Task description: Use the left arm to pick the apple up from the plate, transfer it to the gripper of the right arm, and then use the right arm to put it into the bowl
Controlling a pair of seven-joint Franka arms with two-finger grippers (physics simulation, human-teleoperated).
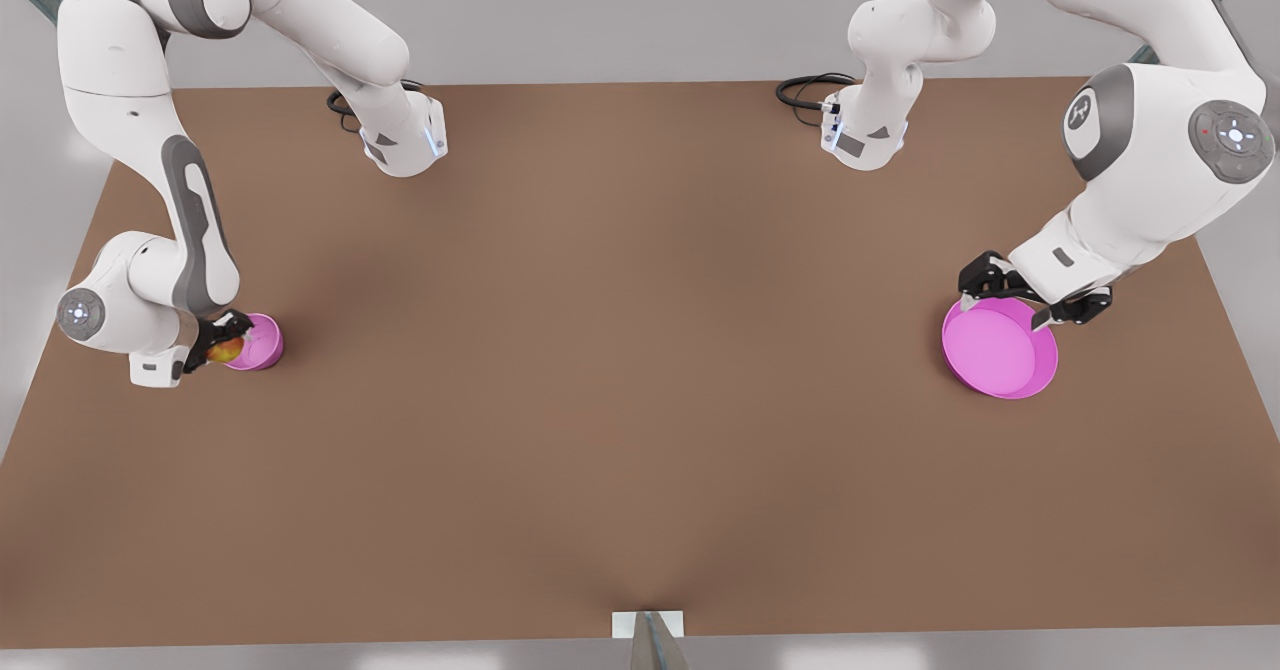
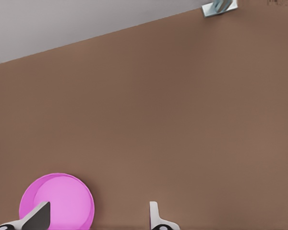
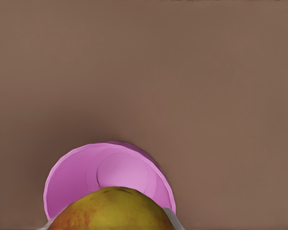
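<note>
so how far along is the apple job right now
Done: the plate is bare, and the apple is in the right gripper, so pickup and handover look finished.

In hand: the right gripper, jaws shut on the apple, holds it at the bowl; the right wrist view shows the bowl's inside bare.

Left: releasing the apple into the bowl. The left gripper waits open over the plate's far rim.
</note>
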